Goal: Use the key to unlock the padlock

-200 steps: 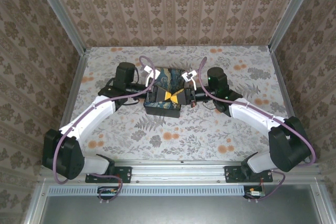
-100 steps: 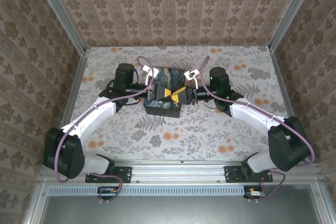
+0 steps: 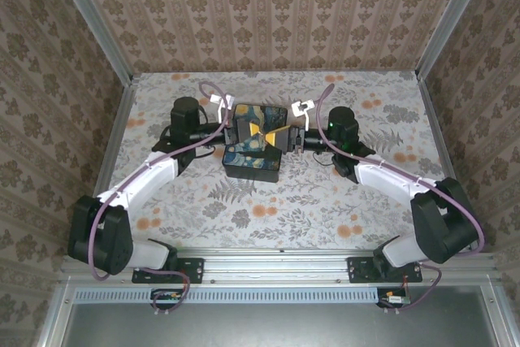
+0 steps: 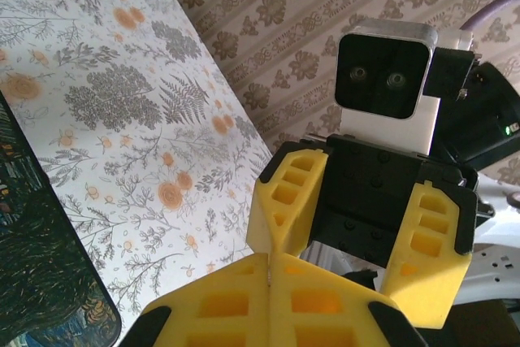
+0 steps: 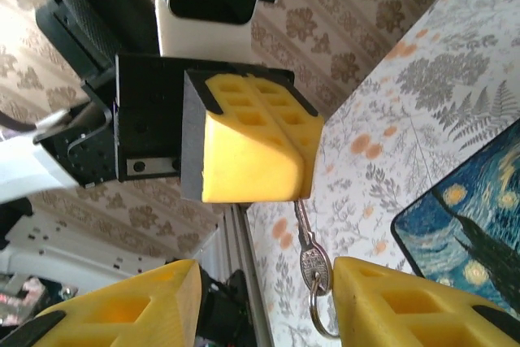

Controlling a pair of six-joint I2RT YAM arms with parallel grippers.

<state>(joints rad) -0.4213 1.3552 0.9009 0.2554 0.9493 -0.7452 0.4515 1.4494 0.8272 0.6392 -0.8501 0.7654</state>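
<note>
Top external: vs 0.5 s ago, both grippers have shifted from over the middle of the box (image 3: 252,164) toward its far end, still tip to tip. The left wrist has pulled a bit further left and the right wrist sits slightly higher. Box hasn't moved on the floral table (image 3: 341,201).

Any lettering on the white pieces by the cables is too small to read.

Left gripper (image 3: 262,130): yellow fingers pressed together, clamped on the key (image 5: 312,259). Right wrist cam shows it best: a thin silver-grey key, blade end pinched in the seam betw. the fingers, round bow hanging out with a wire ring (image 5: 322,318) through it.

Right gripper (image 3: 282,134): fingers apart, gripping nothing. The key bow hangs betw. them, just beside one finger; can't tell if they touch.
</note>
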